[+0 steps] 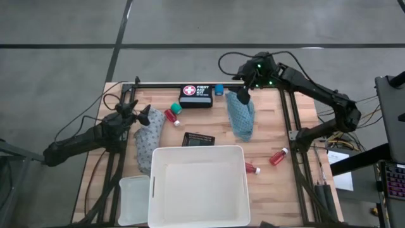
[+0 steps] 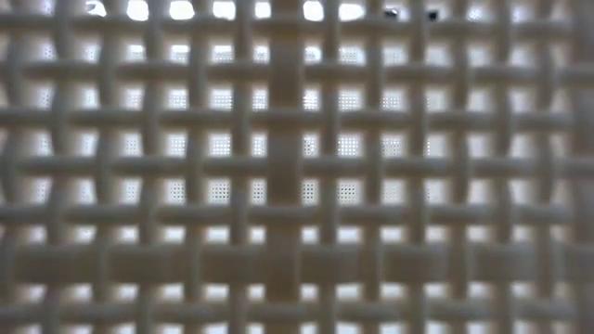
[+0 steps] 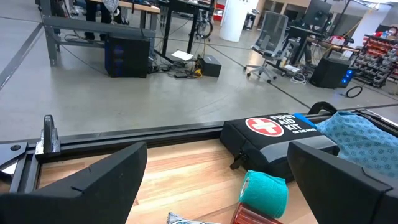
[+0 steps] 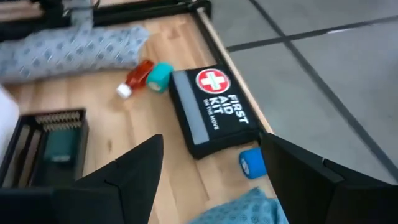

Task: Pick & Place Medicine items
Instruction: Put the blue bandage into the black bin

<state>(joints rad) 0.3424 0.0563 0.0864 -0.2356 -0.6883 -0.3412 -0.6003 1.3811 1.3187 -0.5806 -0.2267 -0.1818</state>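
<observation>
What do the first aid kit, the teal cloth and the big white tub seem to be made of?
First aid kit: looks like black woven fabric, matte, soft rounded edges and a printed white label. Teal cloth: thin printed textile, judging by its folds and small pattern. Big white tub: probably moulded plastic, smooth and slightly glossy, with rounded corners and a rolled rim.

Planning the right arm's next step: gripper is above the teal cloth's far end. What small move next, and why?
Probably lower to the cloth, then close on it. The right gripper hovers high above the far end of the teal cloth, jaws apart in its wrist view with nothing between them. The cloth lies on the table, near the white tub.
</observation>
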